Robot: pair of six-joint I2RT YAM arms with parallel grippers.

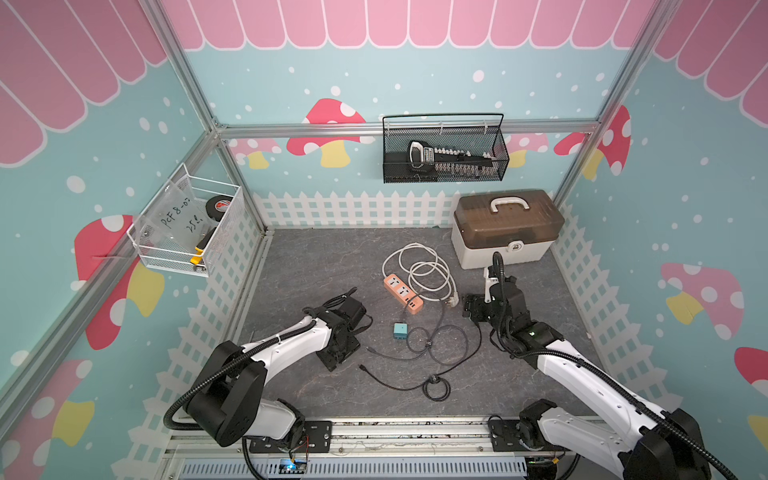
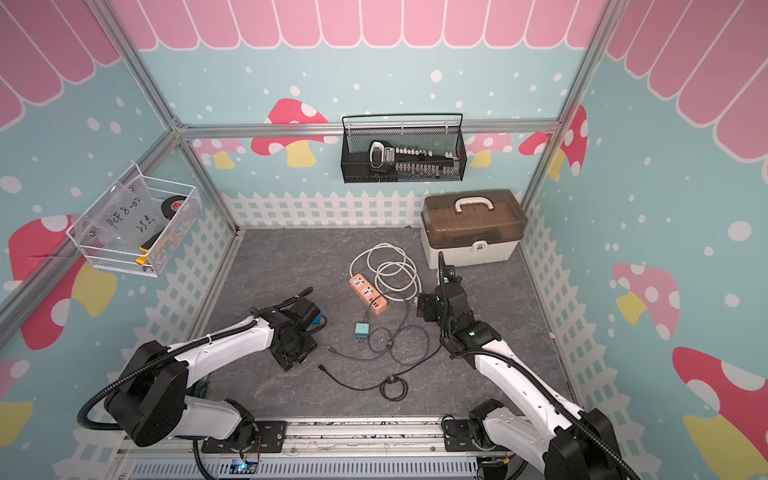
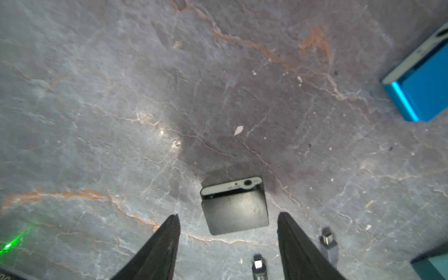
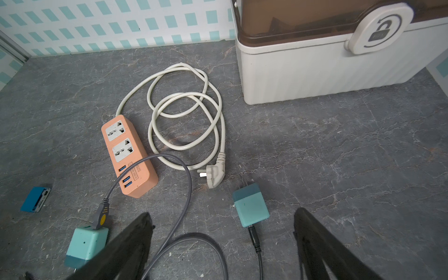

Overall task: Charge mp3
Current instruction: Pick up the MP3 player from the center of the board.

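Left end effector [image 3: 228, 214]: jaws apart, empty. The black mp3 player [image 3: 234, 206] lies flat on the bench [image 3: 97, 97] between its tips, skewed and off-centre, so a pinch may spin or skid it. Cable plugs [image 3: 327, 240] beside one finger could snag. Right end effector [image 4: 223, 212] released, empty.

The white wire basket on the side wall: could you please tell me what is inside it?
The white basket holds a roll of black tape, a clear handwritten sheet and a yellow-and-black tool. Anything under the sheet is covered, so I cannot tell.
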